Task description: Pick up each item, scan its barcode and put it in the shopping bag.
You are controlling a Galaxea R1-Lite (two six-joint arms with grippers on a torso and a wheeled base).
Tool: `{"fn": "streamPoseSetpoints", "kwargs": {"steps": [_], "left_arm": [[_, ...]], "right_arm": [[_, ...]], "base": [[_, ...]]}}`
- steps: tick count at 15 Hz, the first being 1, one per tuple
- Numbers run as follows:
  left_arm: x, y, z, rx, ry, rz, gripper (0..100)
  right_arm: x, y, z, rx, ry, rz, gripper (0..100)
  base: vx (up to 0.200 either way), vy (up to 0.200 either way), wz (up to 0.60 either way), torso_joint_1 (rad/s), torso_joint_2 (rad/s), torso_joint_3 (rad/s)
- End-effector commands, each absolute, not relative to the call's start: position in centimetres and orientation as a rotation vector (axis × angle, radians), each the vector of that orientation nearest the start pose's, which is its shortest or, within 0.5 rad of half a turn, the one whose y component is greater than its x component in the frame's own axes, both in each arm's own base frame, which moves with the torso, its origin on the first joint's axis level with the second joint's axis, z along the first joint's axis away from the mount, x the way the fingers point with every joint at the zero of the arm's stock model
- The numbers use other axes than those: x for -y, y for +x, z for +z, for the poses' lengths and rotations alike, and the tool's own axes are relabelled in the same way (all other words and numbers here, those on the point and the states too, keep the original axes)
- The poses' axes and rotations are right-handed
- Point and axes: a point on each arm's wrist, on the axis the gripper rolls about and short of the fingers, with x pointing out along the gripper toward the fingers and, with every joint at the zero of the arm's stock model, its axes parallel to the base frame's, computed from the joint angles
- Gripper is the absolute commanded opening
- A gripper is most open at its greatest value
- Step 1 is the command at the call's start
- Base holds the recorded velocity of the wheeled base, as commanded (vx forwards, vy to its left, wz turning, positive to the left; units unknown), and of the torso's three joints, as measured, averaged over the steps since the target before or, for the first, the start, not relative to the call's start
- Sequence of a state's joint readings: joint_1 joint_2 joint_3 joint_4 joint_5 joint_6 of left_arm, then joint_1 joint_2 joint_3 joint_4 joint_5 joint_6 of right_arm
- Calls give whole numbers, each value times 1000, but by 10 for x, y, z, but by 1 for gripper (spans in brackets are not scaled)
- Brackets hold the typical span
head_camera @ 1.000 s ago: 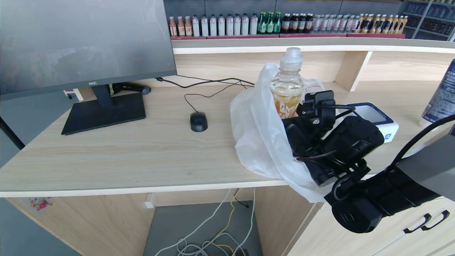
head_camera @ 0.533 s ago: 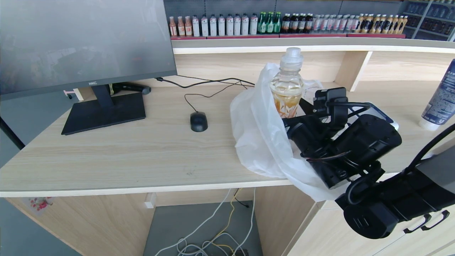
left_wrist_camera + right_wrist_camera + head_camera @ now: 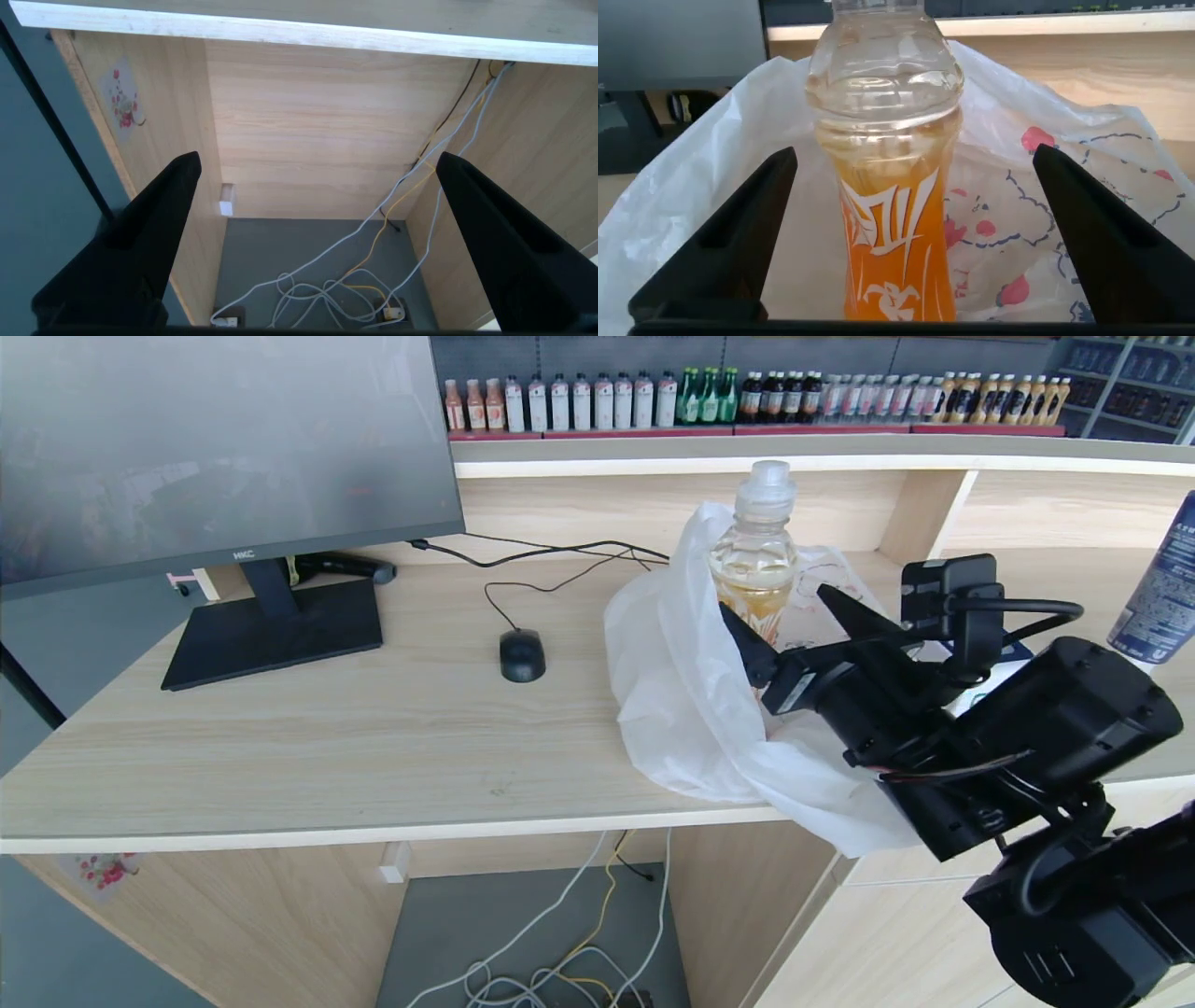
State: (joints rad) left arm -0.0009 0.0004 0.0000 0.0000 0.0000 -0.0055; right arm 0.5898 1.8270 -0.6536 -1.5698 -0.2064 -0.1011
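Observation:
A clear bottle [image 3: 758, 560] of orange drink with a white cap stands upright inside the white plastic shopping bag [image 3: 686, 709] on the wooden counter [image 3: 373, 728]. My right gripper [image 3: 786, 616] hovers just to the right of the bottle and nearer to me, open, with nothing between its fingers. In the right wrist view the bottle [image 3: 892, 187] stands ahead of the open right gripper [image 3: 915, 159], with the bag [image 3: 1046, 215] spread around it. My left gripper [image 3: 318, 163] is open and hangs below the counter's front edge, facing the cables on the floor.
A monitor [image 3: 224, 448] stands at the back left, a handheld scanner [image 3: 341, 565] lies behind its foot, and a black mouse [image 3: 522, 655] sits mid-counter. A blue-and-white bottle [image 3: 1158, 588] stands at the far right. A raised shelf [image 3: 840, 467] runs along the back.
My right arm has drawn back to the right and upward, out of the bag and away from the bottle. The bottle and bag have stayed in place.

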Motion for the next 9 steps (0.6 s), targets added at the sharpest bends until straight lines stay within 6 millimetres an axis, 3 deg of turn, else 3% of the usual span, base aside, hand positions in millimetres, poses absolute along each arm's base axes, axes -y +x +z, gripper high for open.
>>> {"fn": "streamPoseSetpoints", "kwargs": {"steps": [1, 3, 7, 9], "left_arm": [[0, -23, 75, 0, -6, -2, 100], [0, -23, 75, 0, -6, -2, 100], [0, -23, 75, 0, -5, -2, 100], [0, -23, 75, 0, -3, 0, 100]], "right_arm": [[-158, 244, 212, 426, 75, 358, 100], [-150, 230, 218, 439, 80, 360, 100], [-119, 184, 197, 331, 106, 399, 100], [-117, 178, 202, 366, 78, 431, 100]], "base": [[0, 0, 0, 0, 0, 0], [0, 0, 0, 0, 0, 0], [0, 0, 0, 0, 0, 0], [0, 0, 0, 0, 0, 0]]}}
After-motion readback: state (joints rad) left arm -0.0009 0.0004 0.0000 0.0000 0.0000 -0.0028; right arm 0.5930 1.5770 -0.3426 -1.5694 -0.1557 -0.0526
